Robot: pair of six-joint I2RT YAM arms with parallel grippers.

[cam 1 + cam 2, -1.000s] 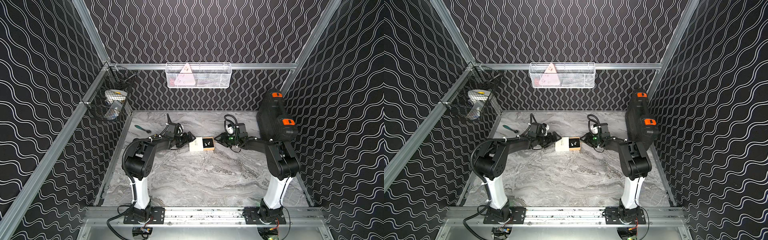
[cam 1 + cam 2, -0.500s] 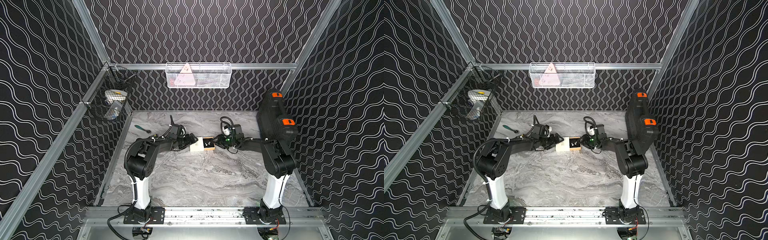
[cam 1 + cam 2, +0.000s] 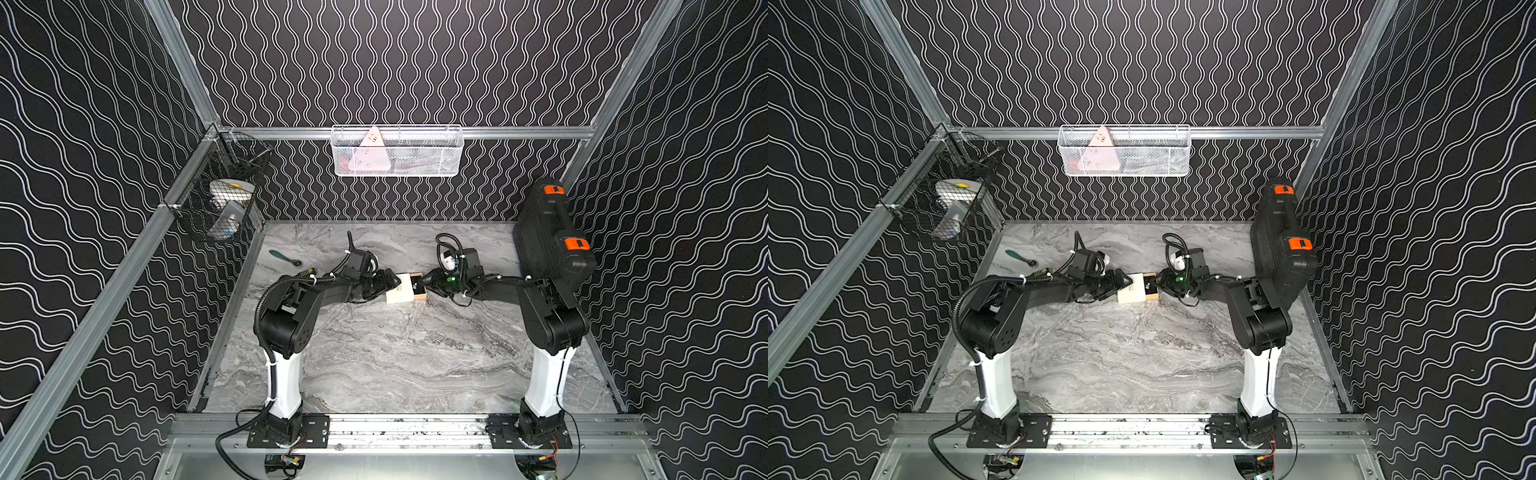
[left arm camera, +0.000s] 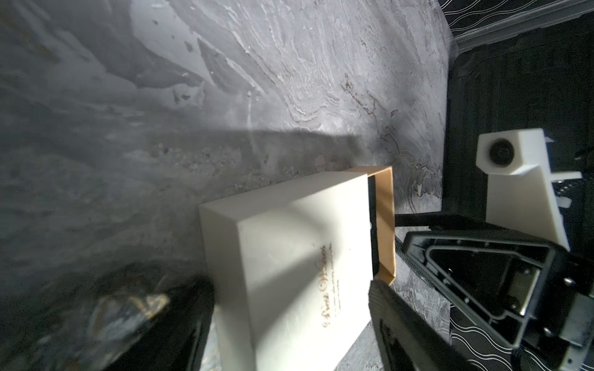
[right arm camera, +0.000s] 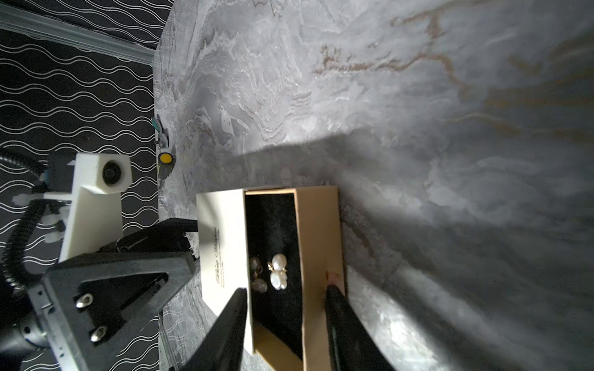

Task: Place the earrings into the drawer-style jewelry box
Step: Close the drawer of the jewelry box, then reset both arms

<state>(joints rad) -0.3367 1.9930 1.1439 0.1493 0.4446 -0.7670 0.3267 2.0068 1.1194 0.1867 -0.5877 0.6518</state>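
Looking down in both top views, you have the drawer-style jewelry box (image 3: 405, 291) (image 3: 1137, 289) lying flat on the marble worktop (image 3: 395, 365). It sits between the left end effector (image 3: 392, 286) and the right end effector (image 3: 424, 285), which face each other across it. Its cream end is at the left end effector and its tan end at the right one. A black case with orange latches (image 3: 548, 237) stands on edge well out past the right end effector. A green-handled tool (image 3: 282, 257) lies well behind the left one.

Your left wrist view shows the sleeve (image 4: 283, 231) filling the gap of the left end effector (image 4: 286, 286). One finger (image 4: 395, 321) is close against the printed top's edge, and the other is a dark blur along the opposite wall. The jaws stand wide around the sleeve, but you cannot tell whether they press on it. The tray (image 4: 384, 225) pokes out a little at the sleeve's far end.

Your right wrist view shows the right end effector (image 5: 287, 290) about half open and gripping nothing. One fingertip (image 5: 334, 295) touches the tan end wall of the tray (image 5: 316, 231), and the other sits over the mouth of the sleeve (image 5: 220, 231). Between them the earrings (image 5: 278, 271), pearl clusters, lie on the black lining of the partly pulled-out tray. One is bright, and one is in shadow beside the sleeve.
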